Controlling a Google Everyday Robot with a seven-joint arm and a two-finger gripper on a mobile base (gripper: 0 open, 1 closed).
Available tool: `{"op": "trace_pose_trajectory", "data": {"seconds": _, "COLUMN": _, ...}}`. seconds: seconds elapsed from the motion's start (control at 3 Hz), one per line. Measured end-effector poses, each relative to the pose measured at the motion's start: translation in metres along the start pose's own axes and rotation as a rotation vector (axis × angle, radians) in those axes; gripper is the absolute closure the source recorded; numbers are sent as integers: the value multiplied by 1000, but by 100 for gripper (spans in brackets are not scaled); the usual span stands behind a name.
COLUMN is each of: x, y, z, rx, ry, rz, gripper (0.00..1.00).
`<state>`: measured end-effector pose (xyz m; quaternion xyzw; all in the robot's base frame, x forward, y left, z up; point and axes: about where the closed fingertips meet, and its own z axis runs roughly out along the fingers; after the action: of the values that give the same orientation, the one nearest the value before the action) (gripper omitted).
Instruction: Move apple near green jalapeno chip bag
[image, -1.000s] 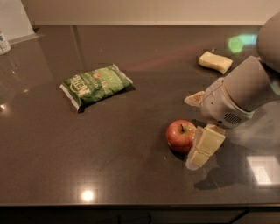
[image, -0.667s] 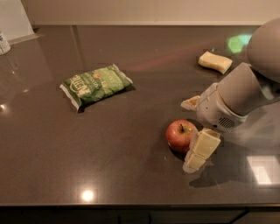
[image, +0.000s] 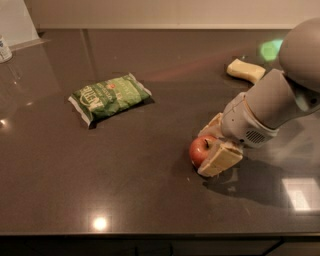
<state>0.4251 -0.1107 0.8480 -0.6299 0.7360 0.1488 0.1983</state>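
The apple (image: 199, 149), red with yellowish patches, rests on the dark countertop (image: 150, 200) at centre right. My gripper (image: 215, 144) reaches in from the right and is closing around the apple. One pale finger (image: 219, 159) sits on its near side and the other (image: 211, 126) on its far side. The green jalapeno chip bag (image: 110, 97) lies flat at the left of centre, well apart from the apple, up and to its left.
A pale yellow sponge block (image: 245, 70) lies at the back right, behind my arm (image: 270, 107). A small container (image: 4, 49) stands at the far left edge. The counter's front edge runs along the bottom.
My arm has moved left and down over the apple. The fingers have come closer together around it, and the apple has stayed in place.
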Motion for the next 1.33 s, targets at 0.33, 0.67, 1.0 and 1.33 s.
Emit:
{"op": "trace_pose_trajectory", "data": {"seconds": 0.33, "x": -11, "y": -7, "z": -3, "rx": 3, "ry": -11, "rz": 9, "gripper": 65}}
{"op": "trace_pose_trajectory", "data": {"seconds": 0.67, "x": -29, "y": -29, "z": -3, "rx": 27, "ry": -2, "rz": 26, "gripper": 88}}
{"op": "trace_pose_trajectory", "data": {"seconds": 1.0, "x": -62, "y": -76, "z": 5, "rx": 81, "ry": -10, "rz": 53, "gripper": 100}}
{"op": "trace_pose_trajectory", "data": {"seconds": 1.33, "x": -76, "y": -105, "z": 10, "rx": 113, "ry": -21, "rz": 73, "gripper": 100}}
